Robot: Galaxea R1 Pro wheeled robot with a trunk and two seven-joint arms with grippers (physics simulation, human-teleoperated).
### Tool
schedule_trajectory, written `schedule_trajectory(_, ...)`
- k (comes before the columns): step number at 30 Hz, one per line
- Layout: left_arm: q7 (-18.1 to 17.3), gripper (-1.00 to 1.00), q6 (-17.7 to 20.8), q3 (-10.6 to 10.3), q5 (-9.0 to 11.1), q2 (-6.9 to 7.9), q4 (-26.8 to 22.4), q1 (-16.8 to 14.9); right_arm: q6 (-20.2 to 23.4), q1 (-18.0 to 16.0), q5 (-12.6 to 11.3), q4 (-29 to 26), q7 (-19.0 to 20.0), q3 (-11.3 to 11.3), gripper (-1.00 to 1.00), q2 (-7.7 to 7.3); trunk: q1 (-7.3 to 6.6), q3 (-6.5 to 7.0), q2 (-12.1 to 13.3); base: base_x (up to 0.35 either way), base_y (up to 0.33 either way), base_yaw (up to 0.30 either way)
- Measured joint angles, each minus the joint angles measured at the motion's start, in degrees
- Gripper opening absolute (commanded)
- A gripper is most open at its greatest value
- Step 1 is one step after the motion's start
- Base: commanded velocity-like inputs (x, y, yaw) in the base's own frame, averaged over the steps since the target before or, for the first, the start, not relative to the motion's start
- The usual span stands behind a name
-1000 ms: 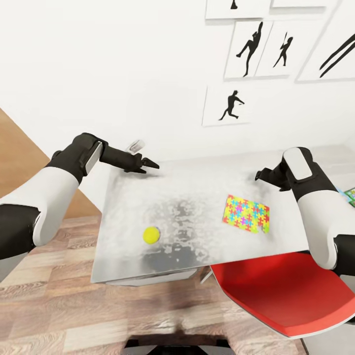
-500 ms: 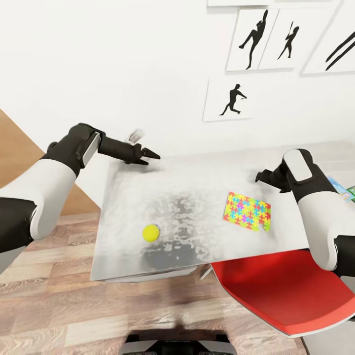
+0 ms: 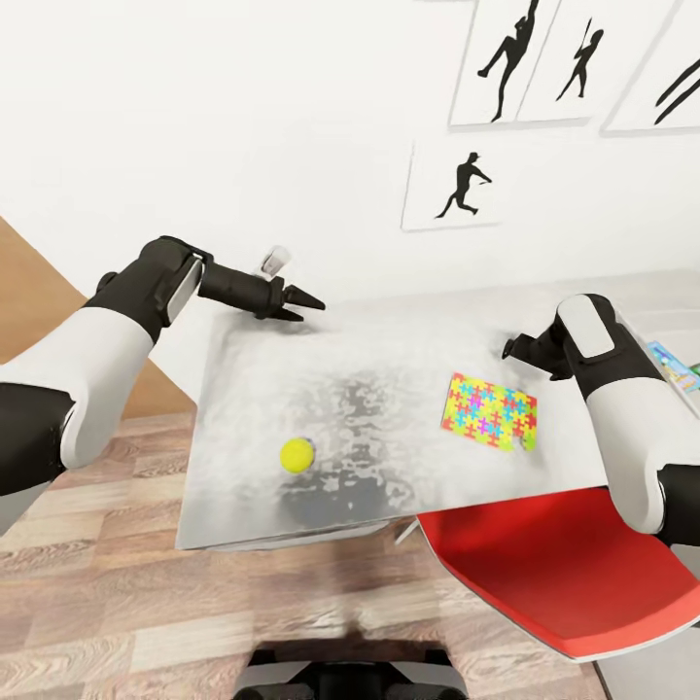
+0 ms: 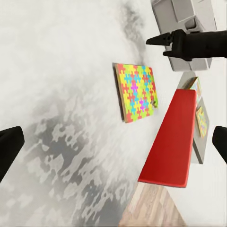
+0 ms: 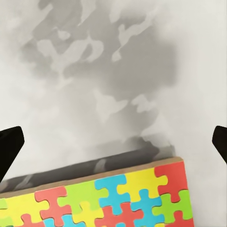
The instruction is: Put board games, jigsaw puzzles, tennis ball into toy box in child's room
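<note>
Head view: left gripper (image 3: 303,303) hovers over the far left corner of the table (image 3: 389,340), fingers parted wide at the tips, nothing between them. The tennis ball (image 3: 297,454) sits on the table top nearer the robot than this gripper, well apart from it. Right gripper (image 3: 513,347) hangs above the table's right part; from this angle I cannot tell its finger spacing. A jigsaw puzzle (image 3: 487,411) lies flat just below and near that gripper, toward the robot. A red chair (image 3: 554,569) is tucked at the table's near right edge. Beyond the right arm, a strip of a colourful box (image 3: 676,362) shows; too little visible to identify. Silhouette pictures (image 3: 467,185) hang on the wall.

Left wrist view: both fingertips (image 4: 9,146) stand wide apart, empty. Ahead of them lie the jigsaw puzzle (image 4: 136,91), the red chair (image 4: 172,139) and the right gripper (image 4: 163,41).

Right wrist view: fingertips (image 5: 10,144) spread wide, holding nothing. The jigsaw puzzle (image 5: 113,201) lies flat on the table (image 5: 104,71) directly under the gripper, apart from the fingers.
</note>
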Motion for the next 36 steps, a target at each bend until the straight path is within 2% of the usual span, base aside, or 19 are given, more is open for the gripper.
schedule_trajectory(3, -4.7, 1.0, -0.1, -2.0, 0.0, -0.37, -0.5, -1.2, 0.0, 0.0, 0.0, 0.0, 0.0, 0.0, 1.0, 0.0, 0.0, -0.28, 0.0, 0.0, 0.0, 0.0)
schedule_trajectory(5, -9.0, 1.0, -0.1, -4.2, 0.0, -0.57, -1.9, -1.9, 0.0, 0.0, 0.0, 0.0, 0.1, 0.0, 1.0, -0.01, 0.0, -0.47, 0.0, 0.0, 0.0, 0.0)
schedule_trajectory(6, -11.7, 1.0, -0.1, -5.9, 0.0, -0.71, -3.5, -2.1, 0.0, 0.0, 0.0, 0.0, 0.1, 0.0, 1.0, -0.02, 0.0, -0.56, 0.0, 0.0, 0.0, 0.0)
schedule_trajectory(8, -14.3, 1.0, -0.1, -7.9, 0.0, -0.88, -5.5, -2.3, 0.0, 0.0, -0.1, 0.0, 0.1, 0.0, 1.0, -0.03, 0.0, -0.76, 0.0, 0.0, 0.0, 0.0)
schedule_trajectory(9, -16.6, 1.0, -0.1, -9.7, 0.1, -1.04, -7.7, -2.4, 0.1, 0.0, 0.0, 0.0, 0.1, 0.0, 1.0, -0.07, 0.0, -0.85, 0.0, 0.0, 0.0, 0.0)
schedule_trajectory(11, -18.5, 1.0, -0.1, -11.4, 0.1, -1.2, -9.9, -2.5, 0.1, 0.0, -0.1, 0.0, 0.1, 0.0, 1.0, -0.1, 0.0, -1.04, 0.0, 0.0, 0.0, 0.0)
schedule_trajectory(13, -18.8, 1.0, -0.1, -13.1, 0.2, -1.6, -12.7, -2.6, 0.1, 0.1, 0.0, 0.0, 0.1, 0.0, 1.0, -0.14, 0.0, -1.23, 0.0, 0.0, 0.0, 0.0)
schedule_trajectory(17, -18.8, 1.0, -0.1, -14.3, 0.2, -2.4, -15.3, -2.6, 0.1, 0.1, 0.0, -0.1, 0.1, 0.0, 1.0, -0.22, 0.0, -1.61, 0.0, 0.0, 0.0, 0.0)
schedule_trajectory(28, -18.8, 1.0, -0.1, -16.2, 0.0, -5.66, -16.7, -2.6, 0.0, 0.2, 0.0, -0.3, 0.1, -0.1, 1.0, -0.25, 0.0, -2.64, 0.0, 0.0, 0.0, 0.0)
schedule_trajectory(36, -18.8, 1.0, -0.1, -16.7, 0.1, -6.12, -16.8, -2.6, -0.1, 0.2, 0.0, -0.3, 0.1, -0.2, 1.0, -0.25, 0.0, -3.4, 0.0, 0.0, 0.0, 0.0)
